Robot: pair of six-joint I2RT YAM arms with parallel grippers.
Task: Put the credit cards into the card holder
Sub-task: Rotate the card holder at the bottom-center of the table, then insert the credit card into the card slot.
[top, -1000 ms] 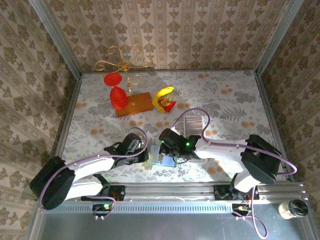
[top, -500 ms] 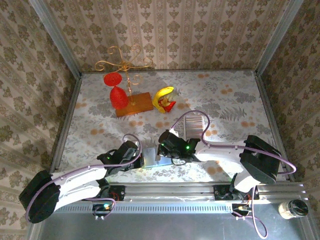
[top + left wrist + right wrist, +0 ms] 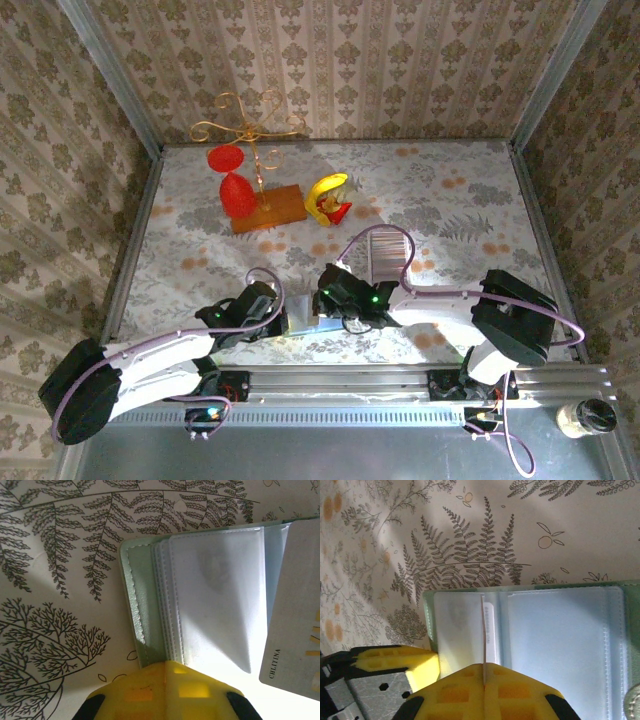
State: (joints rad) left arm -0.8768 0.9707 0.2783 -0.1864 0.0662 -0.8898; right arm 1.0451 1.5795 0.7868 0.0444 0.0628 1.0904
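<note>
Left gripper [image 3: 167, 677] pinches wallet [image 3: 136, 600] edge; right gripper [image 3: 484, 672] pinches card [image 3: 297, 605] edge-on over wallet. Risk: card misses sleeve [image 3: 215, 595], jams; wallet may slip.

Sage-green card holder [image 3: 560, 630] open flat, clear sleeves up; ribbed silvery strip of credit cards [image 3: 388, 256] farther back, apart.

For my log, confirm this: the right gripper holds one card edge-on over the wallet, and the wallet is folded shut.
Not quite: the wallet lies open, its clear sleeves showing, as the right wrist view shows. The right gripper does hold one card edge-on over it.
</note>
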